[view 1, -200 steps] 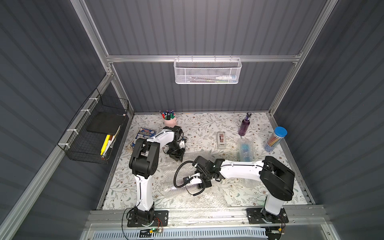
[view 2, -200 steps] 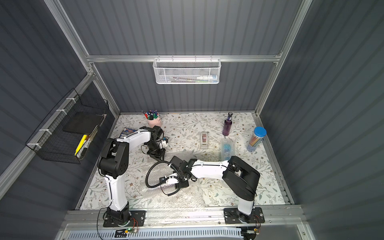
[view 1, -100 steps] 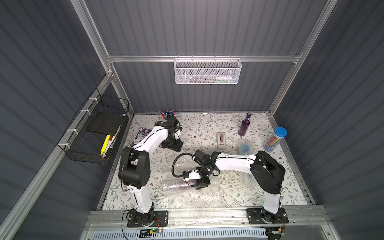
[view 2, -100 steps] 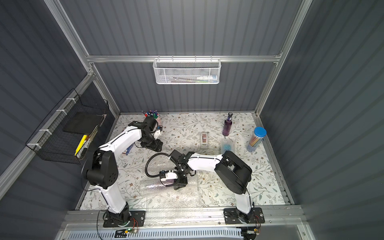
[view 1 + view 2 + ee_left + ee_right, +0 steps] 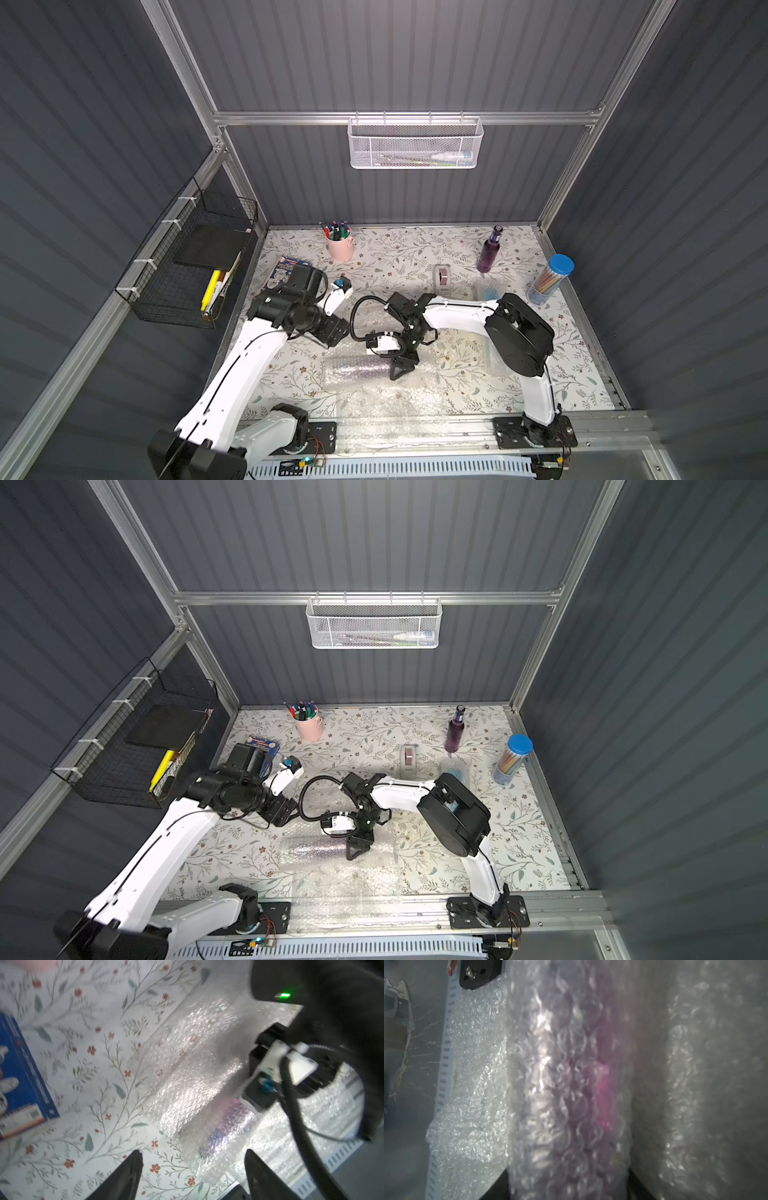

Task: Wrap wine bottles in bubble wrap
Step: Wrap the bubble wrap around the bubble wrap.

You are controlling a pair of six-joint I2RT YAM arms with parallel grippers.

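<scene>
A purple wine bottle rolled in bubble wrap (image 5: 357, 368) (image 5: 313, 848) lies near the front of the table. My right gripper (image 5: 401, 368) (image 5: 357, 850) (image 5: 569, 1186) is shut on one end of this roll (image 5: 571, 1084). My left gripper (image 5: 332, 328) (image 5: 280, 810) (image 5: 193, 1151) hangs open above the table, left of the roll (image 5: 224, 1126), holding nothing. Another purple bottle (image 5: 489, 251) (image 5: 456, 729) stands bare at the back right. In front of it lies a bluish bundle in bubble wrap (image 5: 488, 289). Flat bubble wrap sheets (image 5: 395, 407) (image 5: 345, 887) cover the front edge.
A pink cup of markers (image 5: 340, 245) stands at the back left, with a blue box (image 5: 286, 270) near it. A grey tape dispenser (image 5: 444, 279) and a pencil tube (image 5: 550, 278) are on the right. A black wire basket (image 5: 195, 266) hangs on the left wall.
My left gripper has opened, and its arm has swung up and back towards the front left. My right gripper stays shut on the wrapped bottle, which has shifted slightly on the table.
</scene>
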